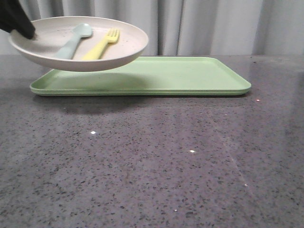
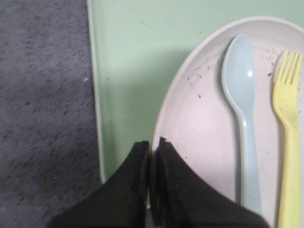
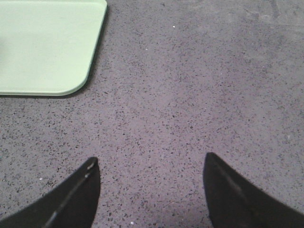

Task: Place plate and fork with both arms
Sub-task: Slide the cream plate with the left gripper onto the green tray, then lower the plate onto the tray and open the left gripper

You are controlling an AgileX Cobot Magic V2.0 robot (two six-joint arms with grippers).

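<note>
Above tray (image 1: pixel 190 76), left hand (image 2: pixel 153 147) pinches plate (image 1: pixel 57 59) rim

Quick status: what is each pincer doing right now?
Left pincer: closed on the rim of the plate, held above the tray.
Right pincer: open, empty.

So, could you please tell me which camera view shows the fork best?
The left wrist view: the fork lies close and large on the plate, tines and handle plain, beside the spoon. The front view shows the whole fork, only smaller and at a low angle. The right wrist view shows none of it.
</note>
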